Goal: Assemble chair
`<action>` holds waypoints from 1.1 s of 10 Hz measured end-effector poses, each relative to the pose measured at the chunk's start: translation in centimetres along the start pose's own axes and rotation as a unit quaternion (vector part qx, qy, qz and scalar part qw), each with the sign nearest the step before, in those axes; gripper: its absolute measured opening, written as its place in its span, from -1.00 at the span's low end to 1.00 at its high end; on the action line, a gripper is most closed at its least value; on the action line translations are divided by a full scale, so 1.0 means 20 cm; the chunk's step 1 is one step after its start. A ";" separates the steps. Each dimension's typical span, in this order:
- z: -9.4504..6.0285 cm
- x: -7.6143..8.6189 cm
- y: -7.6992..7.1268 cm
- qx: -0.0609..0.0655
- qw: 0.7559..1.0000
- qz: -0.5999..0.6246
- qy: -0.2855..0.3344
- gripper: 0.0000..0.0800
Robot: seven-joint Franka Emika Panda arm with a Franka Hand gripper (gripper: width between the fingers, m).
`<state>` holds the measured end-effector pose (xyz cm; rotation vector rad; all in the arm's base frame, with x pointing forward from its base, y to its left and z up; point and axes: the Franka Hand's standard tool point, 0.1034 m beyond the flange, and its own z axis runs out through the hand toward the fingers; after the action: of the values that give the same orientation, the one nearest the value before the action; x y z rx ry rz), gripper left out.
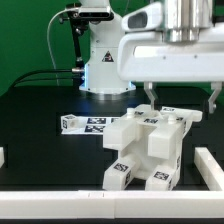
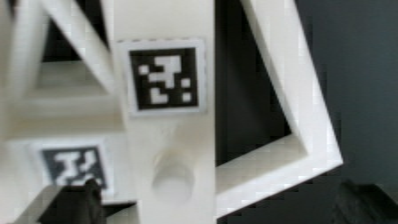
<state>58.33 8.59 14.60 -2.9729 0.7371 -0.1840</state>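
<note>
The white chair (image 1: 150, 148) sits on the black table (image 1: 40, 110) under wide-open jaws.
The exterior view shows the whole chair near the table's front edge, a loose white piece (image 1: 85, 123) just beside it, and a green wall (image 1: 25, 40) behind. The wrist view shows a chair bar up close, with its tag (image 2: 164, 78), and more white parts behind it. The gripper (image 1: 181, 103) hangs just over the chair, holding nothing.

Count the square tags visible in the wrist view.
2. One tag on the near white bar; a second tag on the piece behind it. Others may be hidden.
</note>
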 end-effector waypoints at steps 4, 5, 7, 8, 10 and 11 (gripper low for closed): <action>-0.21 -0.06 -0.04 0.012 1.000 0.006 -0.018 0.62; -0.20 -0.06 -0.03 0.010 1.000 0.006 -0.019 0.62; -0.20 -0.06 -0.03 0.010 1.000 0.006 -0.020 0.62; -0.19 -0.08 -0.03 0.010 1.000 0.006 -0.023 0.62; -0.15 -0.30 0.00 0.004 0.999 0.015 -0.043 0.62; -0.12 -0.43 0.02 -0.005 0.998 0.023 -0.055 0.62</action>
<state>50.26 12.08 15.99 -2.9439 0.7934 -0.0126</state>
